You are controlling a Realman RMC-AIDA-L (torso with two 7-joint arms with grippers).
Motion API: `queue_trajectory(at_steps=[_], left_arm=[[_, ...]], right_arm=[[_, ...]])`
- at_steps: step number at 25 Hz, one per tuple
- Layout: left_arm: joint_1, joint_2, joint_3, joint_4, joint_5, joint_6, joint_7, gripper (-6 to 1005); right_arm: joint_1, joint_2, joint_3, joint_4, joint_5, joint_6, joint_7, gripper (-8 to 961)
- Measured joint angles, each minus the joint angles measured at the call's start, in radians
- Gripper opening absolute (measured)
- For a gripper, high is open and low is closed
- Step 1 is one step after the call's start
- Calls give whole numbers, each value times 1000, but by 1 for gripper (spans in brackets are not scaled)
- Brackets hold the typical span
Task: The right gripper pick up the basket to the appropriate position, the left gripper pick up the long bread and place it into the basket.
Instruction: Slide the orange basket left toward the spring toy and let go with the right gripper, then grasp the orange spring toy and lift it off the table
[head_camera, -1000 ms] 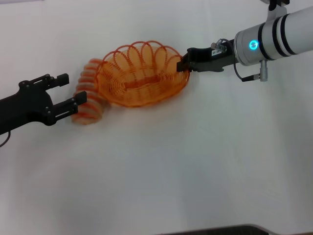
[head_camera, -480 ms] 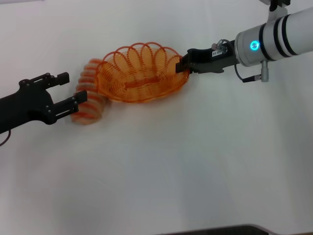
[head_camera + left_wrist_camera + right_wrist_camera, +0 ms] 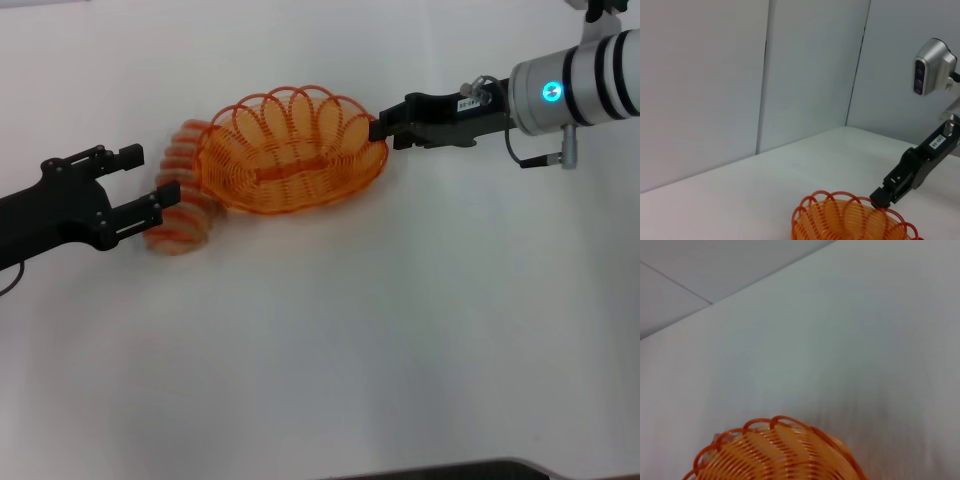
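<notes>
The orange wire basket (image 3: pixel 290 150) rests on the white table, its left rim lying over part of the long bread (image 3: pixel 182 205). That striped loaf lies curved against the basket's left side. My left gripper (image 3: pixel 145 178) is open just left of the bread, one finger (image 3: pixel 160 197) at the loaf's side. My right gripper (image 3: pixel 381 130) is at the basket's right rim, the labelled body stretching away to the right. The left wrist view shows the basket (image 3: pixel 850 220) with the right gripper (image 3: pixel 881 196) at its far rim. In the right wrist view only the basket (image 3: pixel 775 452) shows.
The white table (image 3: pixel 400 320) spreads wide in front of the basket. Grey wall panels (image 3: pixel 805 70) stand behind the table. A dark edge (image 3: pixel 450 470) runs along the table's near side.
The basket stayed put. My right arm has drawn back to the right, its tip still at the rim. The left gripper has barely moved.
</notes>
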Motion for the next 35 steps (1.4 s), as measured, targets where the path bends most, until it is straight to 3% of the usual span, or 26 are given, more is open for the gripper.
queue_trajectory(at_steps=[12,20,24,29,35], left_arm=[[4,-2,-16,-5,-24,13,-11,676],[21,-7,-22,-9,-42,22,-66,676],[26,-12,-61,-23,-50,18,-79,676],[32,-12,-92,-35,-51,19,-107,675],[36,-7,-125,-59,-53,15,-145,676]], right_arm=[[-70,-9,226,-47,74,-117,-266,423],[-135,-34,394,-45,150,-231,-506,442],[-180,-27,460,-45,216,-274,-697,459],[-229,-24,487,-43,295,-355,-935,686],[-282,-7,526,-42,348,-460,-1199,697]])
